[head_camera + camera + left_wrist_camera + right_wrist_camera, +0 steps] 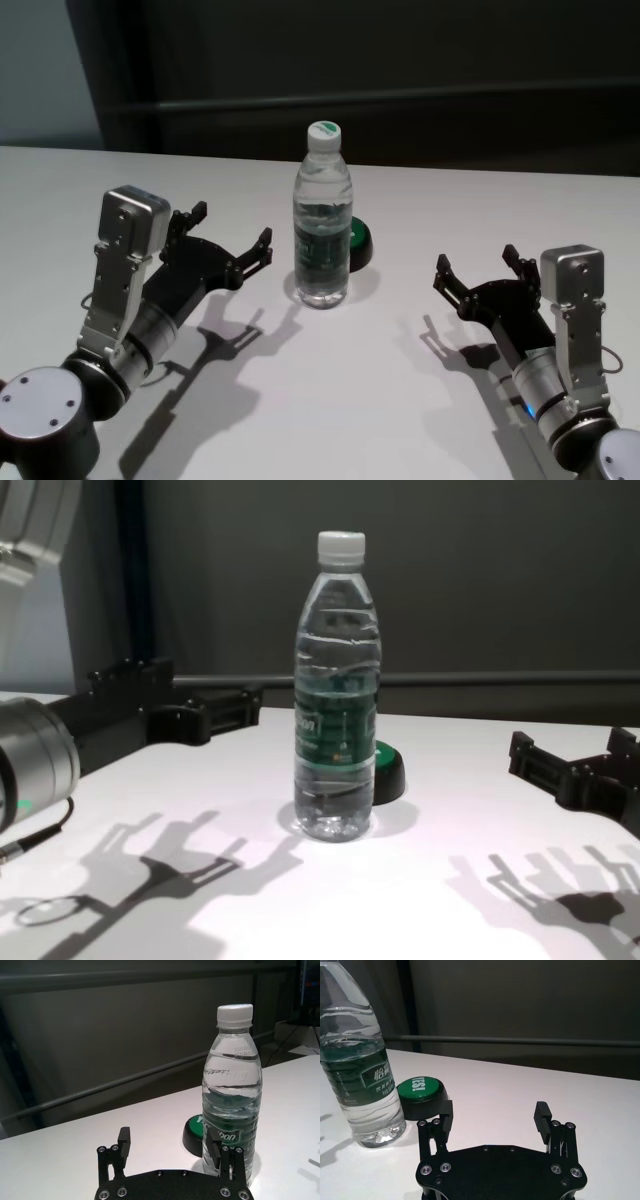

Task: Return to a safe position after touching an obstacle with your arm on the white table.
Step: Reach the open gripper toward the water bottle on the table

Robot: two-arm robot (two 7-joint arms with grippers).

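Head view: the water bottle [322,225] stands upright on the white table [400,400], white cap on top and a dark green label band around its middle. Just behind it on its right sits a low black puck [358,241] with a green top. The left gripper [232,232] hangs close to the bottle's left side, jaws spread and holding nothing, not touching it. The right gripper [478,268] is well apart to the bottle's right, jaws likewise spread and empty.

Left wrist view: one finger [214,1146] overlaps the bottle's base in the picture. The puck's green top shows white letters, partly hidden by the bottle.

Right wrist view: the puck's top reads "YES!". The bottle's label carries white Chinese characters, too small to read surely.

Chest view: the bottle stands between both grippers, the puck tucked behind its base.
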